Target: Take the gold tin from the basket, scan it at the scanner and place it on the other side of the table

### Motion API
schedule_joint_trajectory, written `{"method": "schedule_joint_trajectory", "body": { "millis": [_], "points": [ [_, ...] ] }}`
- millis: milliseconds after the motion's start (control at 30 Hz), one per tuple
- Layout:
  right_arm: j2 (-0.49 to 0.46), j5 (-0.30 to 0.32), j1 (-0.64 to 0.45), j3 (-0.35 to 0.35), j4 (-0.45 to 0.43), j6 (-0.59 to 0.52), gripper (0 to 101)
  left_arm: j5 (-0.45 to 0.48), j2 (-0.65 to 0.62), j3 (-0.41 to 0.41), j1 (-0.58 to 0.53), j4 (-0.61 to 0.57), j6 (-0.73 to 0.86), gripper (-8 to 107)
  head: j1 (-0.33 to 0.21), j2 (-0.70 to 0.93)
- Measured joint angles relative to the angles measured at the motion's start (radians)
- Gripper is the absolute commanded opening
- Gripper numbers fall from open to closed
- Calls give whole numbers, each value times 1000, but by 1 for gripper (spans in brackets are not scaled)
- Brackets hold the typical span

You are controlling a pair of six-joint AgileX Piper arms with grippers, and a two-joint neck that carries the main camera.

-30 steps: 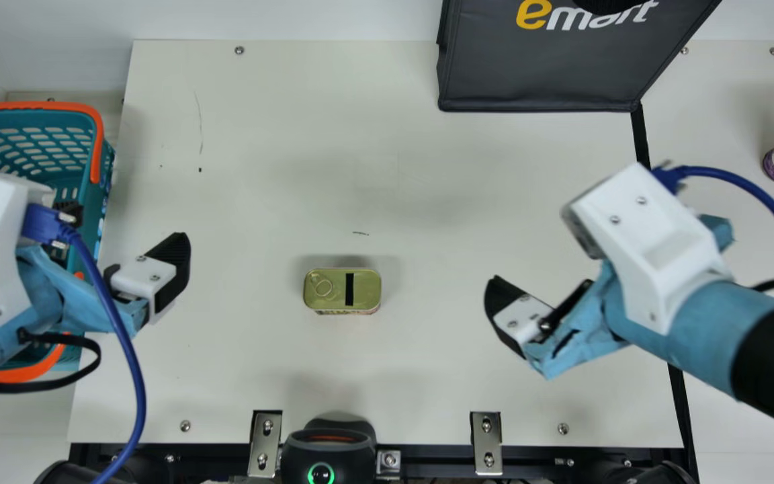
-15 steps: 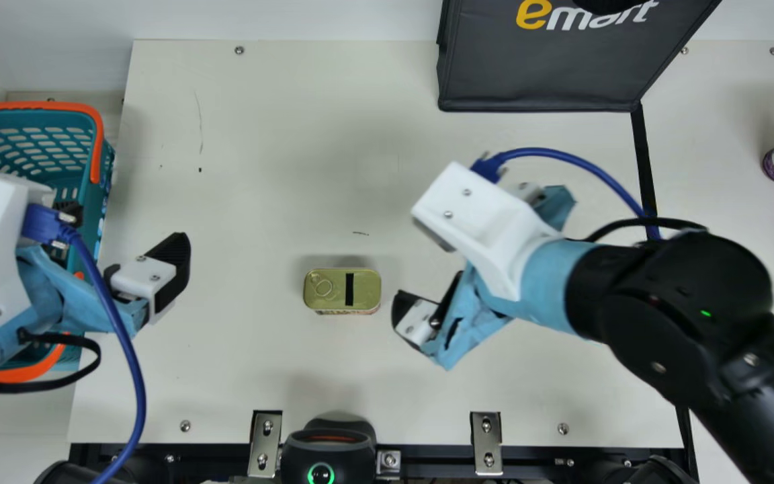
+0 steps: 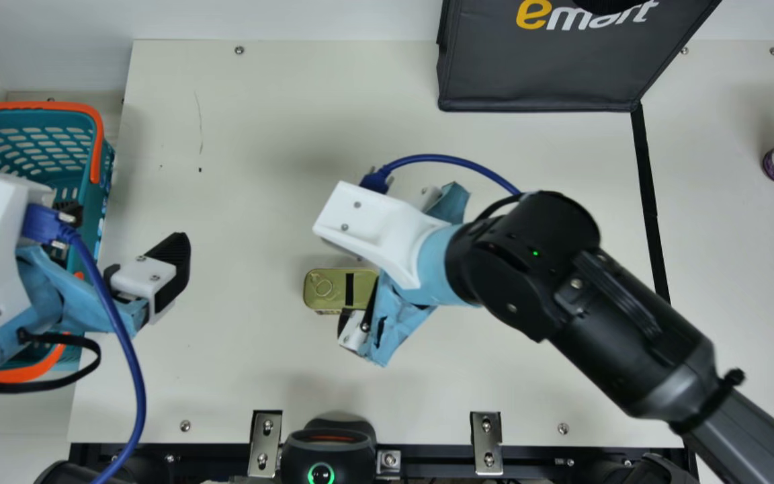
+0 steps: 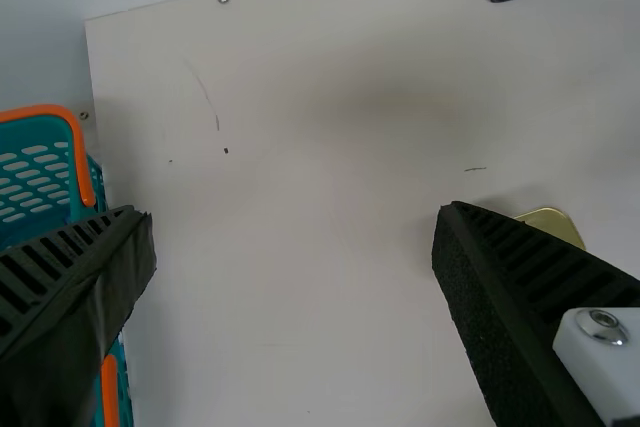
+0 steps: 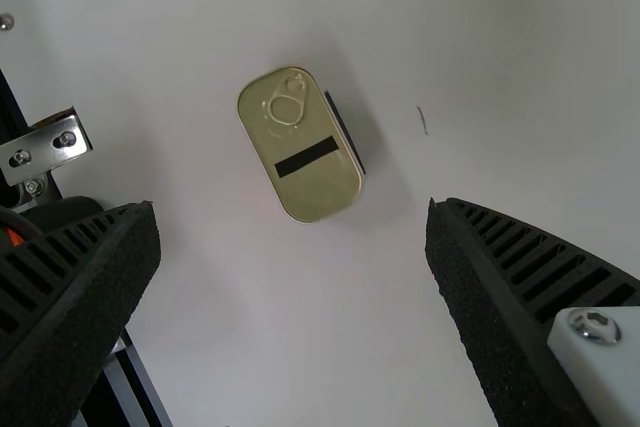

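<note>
Gold tin (image 3: 326, 288) partly hidden, basket (image 3: 37, 119) cropped

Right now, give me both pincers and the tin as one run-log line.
right pincer: open, above gold tin | tin: on table, ungripped | left pincer: open, by teal basket | scanner: at table edge

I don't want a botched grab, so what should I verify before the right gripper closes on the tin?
1. Right gripper open: ok.
2. Gold tin flat on the table: ok.
3. Tin between the right gripper's fingers: not ok, it lies beyond their tips.
4. Left gripper clear of the tin: ok.
5. Scanner ring lit green: ok.
6. Barcode's position: cannot tell.
</note>
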Motion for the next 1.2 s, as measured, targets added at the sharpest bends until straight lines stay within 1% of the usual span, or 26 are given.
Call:
{"method": "schedule_joint_trajectory", "body": {
  "millis": [167,533,900,1000,1200],
  "points": [
    [60,-6,27,-12,-12,-37,95,0,0,0,0,0,0,90,0,2],
    [176,-60,98,-7,-94,-58,95,0,0,0,0,0,0,90,0,2],
    [252,-129,161,-1,-184,-81,95,0,0,0,0,0,0,90,0,0],
    [267,-147,168,1,-184,-92,95,0,0,0,0,0,0,90,0,0],
    [299,-157,173,0,-184,-133,95,0,0,0,0,0,0,90,0,2]
  ]
}}
